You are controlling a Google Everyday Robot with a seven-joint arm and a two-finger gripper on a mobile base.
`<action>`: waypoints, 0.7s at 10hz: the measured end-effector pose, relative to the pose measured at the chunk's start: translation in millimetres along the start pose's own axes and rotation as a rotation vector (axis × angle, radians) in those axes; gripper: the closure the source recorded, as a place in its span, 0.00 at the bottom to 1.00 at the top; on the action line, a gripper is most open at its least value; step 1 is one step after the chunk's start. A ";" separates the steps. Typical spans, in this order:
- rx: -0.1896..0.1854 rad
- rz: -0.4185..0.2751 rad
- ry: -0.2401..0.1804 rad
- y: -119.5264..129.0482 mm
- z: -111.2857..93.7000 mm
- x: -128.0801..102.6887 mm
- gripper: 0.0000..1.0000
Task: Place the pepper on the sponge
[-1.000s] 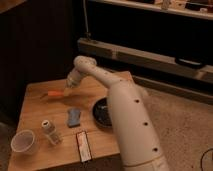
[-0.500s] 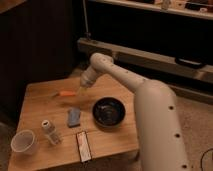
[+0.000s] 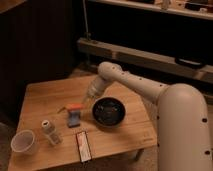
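The pepper is seen at the sponge's far edge, held in the gripper.

Pepper: orange-red. Sponge: grey-blue, plain. Bowl: black, with shine inside. Cup: white. Small bottle: pale, whitish. Long bar: dark with white parts. Counter: light brown wood, plain. Arm: white. Gripper: pale grey, over counter, holding pepper, left of bowl.
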 end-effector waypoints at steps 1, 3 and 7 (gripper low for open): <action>-0.037 -0.031 0.011 19.3 13.8 -6.3 0.82; -0.078 -0.075 0.028 33.8 30.5 -14.2 0.82; -0.105 -0.060 0.044 26.0 47.0 -6.2 0.82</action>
